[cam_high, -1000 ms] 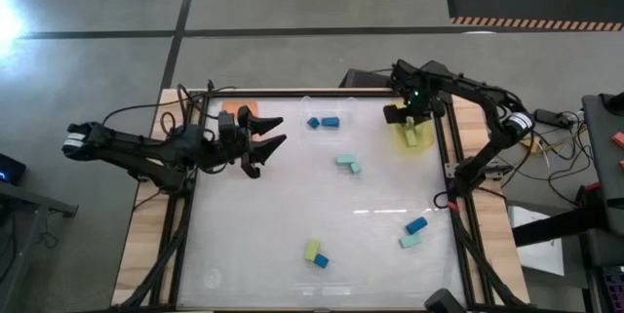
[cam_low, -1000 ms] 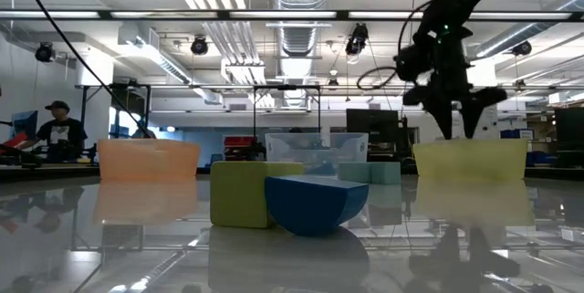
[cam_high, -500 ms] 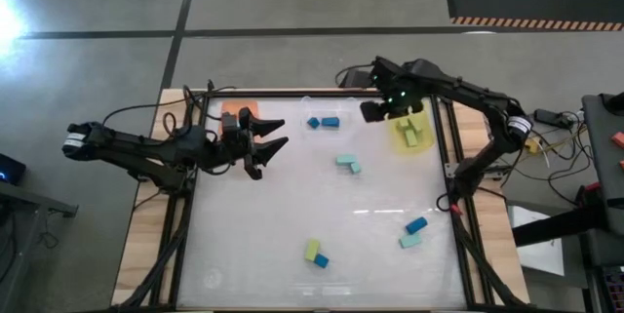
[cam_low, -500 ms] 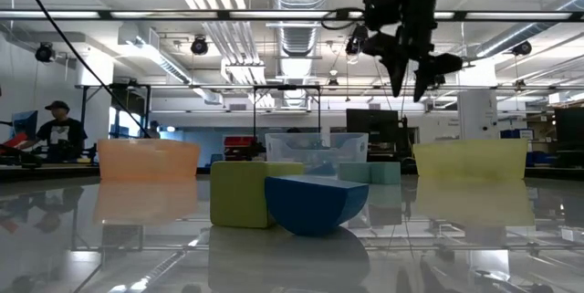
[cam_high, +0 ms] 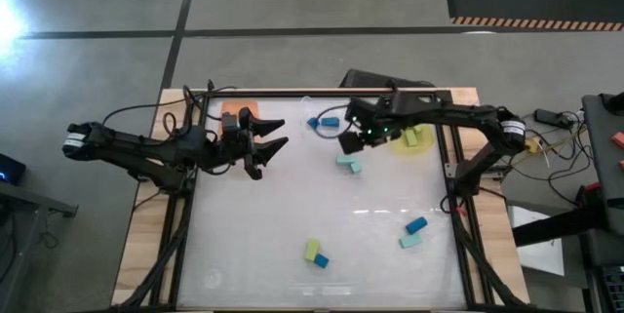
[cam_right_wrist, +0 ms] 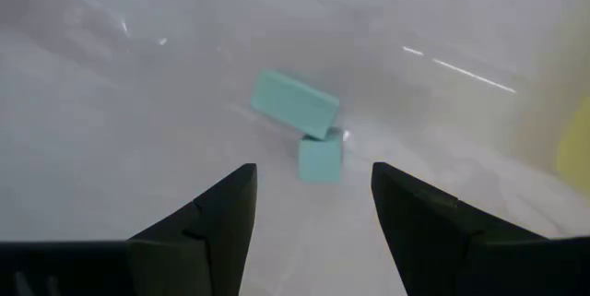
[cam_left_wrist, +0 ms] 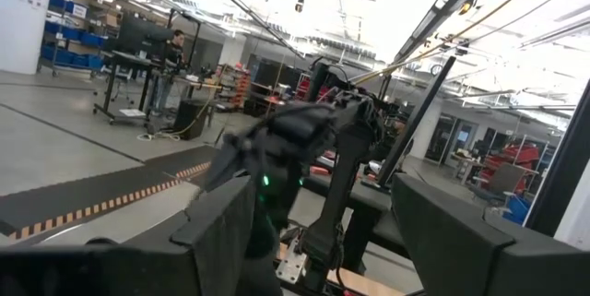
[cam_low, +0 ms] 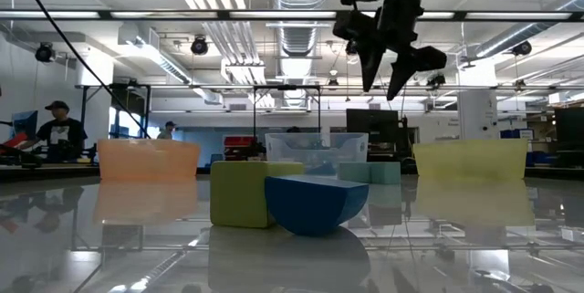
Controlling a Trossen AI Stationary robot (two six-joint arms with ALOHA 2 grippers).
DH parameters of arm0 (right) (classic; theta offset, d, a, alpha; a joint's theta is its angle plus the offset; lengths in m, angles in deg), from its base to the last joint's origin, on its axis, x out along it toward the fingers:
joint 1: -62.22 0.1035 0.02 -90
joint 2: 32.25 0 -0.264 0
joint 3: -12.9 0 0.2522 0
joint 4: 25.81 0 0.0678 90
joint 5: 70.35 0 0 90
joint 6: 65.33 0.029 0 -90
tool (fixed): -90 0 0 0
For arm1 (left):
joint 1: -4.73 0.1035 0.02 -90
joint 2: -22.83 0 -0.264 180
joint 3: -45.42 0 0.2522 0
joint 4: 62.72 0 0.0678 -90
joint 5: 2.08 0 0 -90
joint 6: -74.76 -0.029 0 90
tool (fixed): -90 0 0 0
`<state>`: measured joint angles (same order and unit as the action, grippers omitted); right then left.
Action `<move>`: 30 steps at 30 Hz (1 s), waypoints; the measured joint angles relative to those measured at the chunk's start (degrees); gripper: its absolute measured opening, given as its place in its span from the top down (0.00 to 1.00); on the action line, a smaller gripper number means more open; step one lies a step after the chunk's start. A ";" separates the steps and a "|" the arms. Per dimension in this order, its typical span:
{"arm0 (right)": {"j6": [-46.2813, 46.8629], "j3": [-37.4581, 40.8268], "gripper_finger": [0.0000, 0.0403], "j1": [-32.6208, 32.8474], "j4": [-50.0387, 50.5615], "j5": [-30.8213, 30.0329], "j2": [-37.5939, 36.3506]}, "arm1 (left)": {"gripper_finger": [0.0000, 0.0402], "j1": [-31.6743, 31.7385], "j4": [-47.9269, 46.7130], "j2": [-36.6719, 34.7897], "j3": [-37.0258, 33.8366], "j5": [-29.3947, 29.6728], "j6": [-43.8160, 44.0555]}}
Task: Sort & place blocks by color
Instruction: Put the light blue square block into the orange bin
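White table (cam_high: 292,206) w/ trays along its 12 o'clock edge: orange (cam_high: 234,110), clear (cam_high: 314,108), yellow (cam_high: 417,139). R gripper (cam_high: 353,138) hangs in the air, fingers spread wide, empty, just at 12 o'clock of the pale teal blocks (cam_high: 347,164); L gripper (cam_high: 274,133) parked near the orange tray, fingers spread, empty. Other blocks: blue pair (cam_high: 324,122) in clear tray, yellow-green (cam_high: 417,136) in yellow tray, loose ones (cam_high: 315,253) at 6 and (cam_high: 413,233) at 4 o'clock.

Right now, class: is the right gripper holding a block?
No; the right gripper is open and empty, with the two pale teal blocks lying on the table ahead.
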<state>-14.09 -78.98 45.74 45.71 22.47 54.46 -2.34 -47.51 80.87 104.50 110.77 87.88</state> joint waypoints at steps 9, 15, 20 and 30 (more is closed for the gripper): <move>-0.29 0.01 0.49 2.78 0.16 0.05 9.66 | 0.40 0.00 0.00 -0.02 0.00 0.00 0.00; -1.80 0.01 0.49 2.88 0.17 0.62 13.82 | 0.40 0.00 0.01 -0.02 0.00 0.00 0.00; -2.36 0.01 0.49 2.88 0.21 0.61 16.00 | 0.40 0.00 0.02 -0.02 0.00 0.00 0.00; -3.31 -0.10 0.49 2.98 -0.30 0.91 17.89 | 0.40 0.00 0.00 -0.02 0.00 0.00 -0.02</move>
<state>-17.40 -79.08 48.72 45.41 23.38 72.35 -2.34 -47.51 80.85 104.50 110.77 87.86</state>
